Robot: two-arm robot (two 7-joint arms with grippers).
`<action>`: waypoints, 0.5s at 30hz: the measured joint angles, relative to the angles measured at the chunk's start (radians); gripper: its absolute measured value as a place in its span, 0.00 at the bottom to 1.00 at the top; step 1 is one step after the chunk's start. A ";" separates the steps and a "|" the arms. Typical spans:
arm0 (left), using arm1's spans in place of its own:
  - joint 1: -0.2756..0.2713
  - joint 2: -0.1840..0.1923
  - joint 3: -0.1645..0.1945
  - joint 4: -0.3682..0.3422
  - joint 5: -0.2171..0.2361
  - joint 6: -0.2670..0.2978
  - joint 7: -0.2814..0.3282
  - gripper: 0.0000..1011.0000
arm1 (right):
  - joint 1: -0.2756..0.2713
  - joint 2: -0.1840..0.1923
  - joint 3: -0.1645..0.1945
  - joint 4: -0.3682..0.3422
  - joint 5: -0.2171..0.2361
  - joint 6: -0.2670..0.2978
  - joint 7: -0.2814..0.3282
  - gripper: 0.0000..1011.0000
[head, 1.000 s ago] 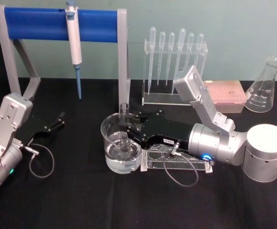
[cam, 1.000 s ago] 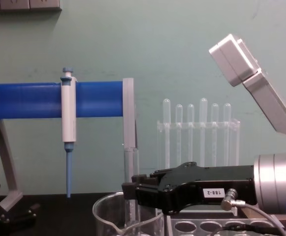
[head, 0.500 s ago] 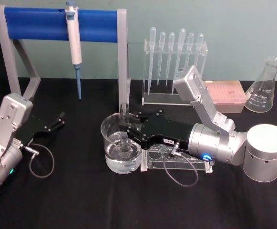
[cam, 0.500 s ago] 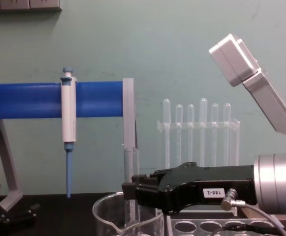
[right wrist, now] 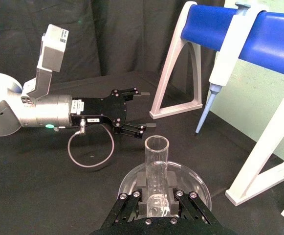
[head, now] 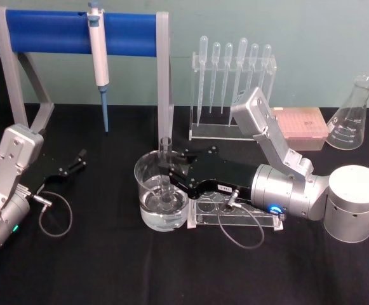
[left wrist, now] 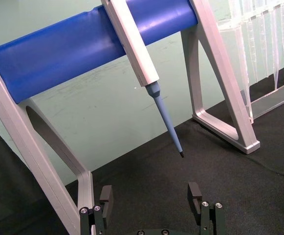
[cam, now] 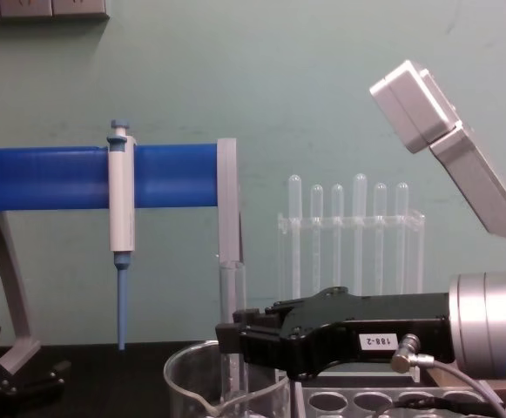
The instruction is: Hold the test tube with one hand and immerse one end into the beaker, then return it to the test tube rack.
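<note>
- My right gripper (head: 169,167) is clamped on the tube (head: 166,147), which stands upright in the beaker (head: 143,190) with its lower end in the water.
- My left gripper (left wrist: 150,196) is parked well to the left, fingers apart.
- Risk: a tilted lift could knock glass against the rim, and a low swing could clip the rack (head: 254,219) just beside the beaker.

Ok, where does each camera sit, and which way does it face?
Head view: high, looking forward and down at the table; both arms show, right gripper holding the test tube in the beaker, left gripper open.
Chest view: low, looking level across the table; right arm enters from the right.
Left wrist view: behind the left gripper, looking past its fingers at the pipettor.
Right wrist view: behind the right gripper, looking over the test tube toward the left arm.
Shared: all four show the pipettor on the blue stand.
</note>
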 joint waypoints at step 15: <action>0.000 0.000 0.000 0.000 0.000 0.000 0.000 0.99 | 0.000 0.000 0.000 0.000 0.000 0.000 0.000 0.24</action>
